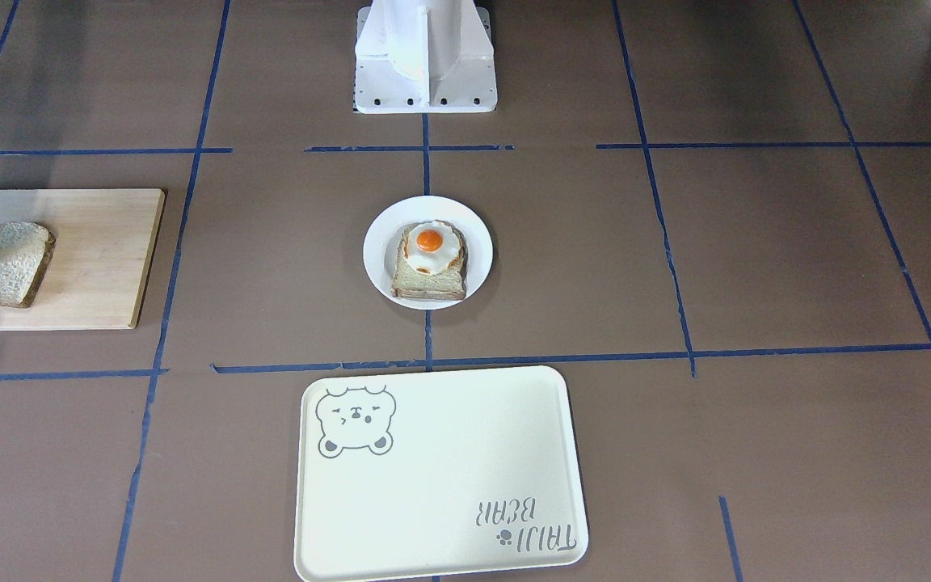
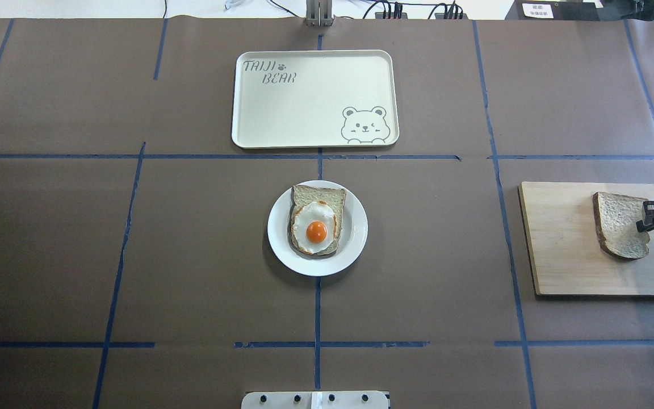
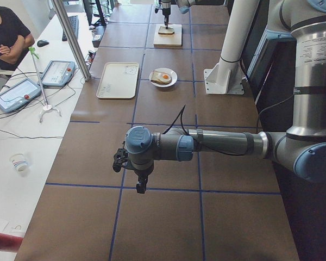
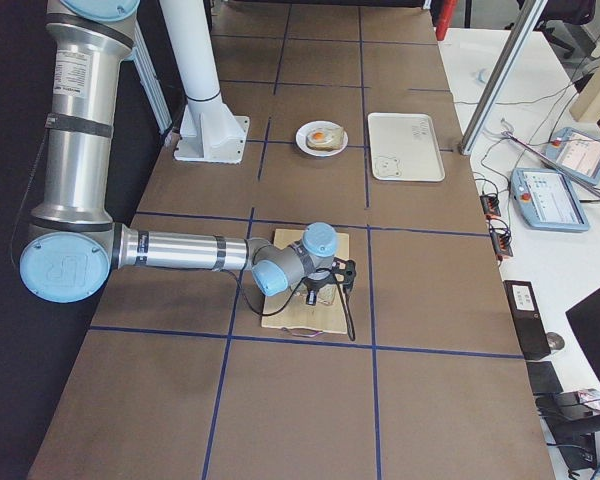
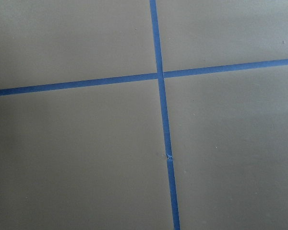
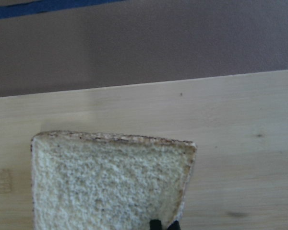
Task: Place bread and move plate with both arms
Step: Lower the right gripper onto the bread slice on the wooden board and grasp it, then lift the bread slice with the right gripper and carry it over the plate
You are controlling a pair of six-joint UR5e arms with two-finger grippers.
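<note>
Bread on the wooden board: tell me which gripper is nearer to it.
Right. The right gripper grips the bread by its edge over the wooden board; the left gripper hangs above the table at the opposite end, far from it.

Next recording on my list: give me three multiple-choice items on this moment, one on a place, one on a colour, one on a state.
1. Where does the bread lie? A on the plate; B on the wooden board; C on the tray.
2. What colour are the tape lines on the table? A blue; B red; C yellow.
3. What is the right gripper doing? A hovering over the tray; B closed on the bread's edge; C holding the plate.
Key: 1 B, the slice rests on the board; 2 A, every line is blue; 3 B, its fingers pinch the crust in the right wrist view.
</note>
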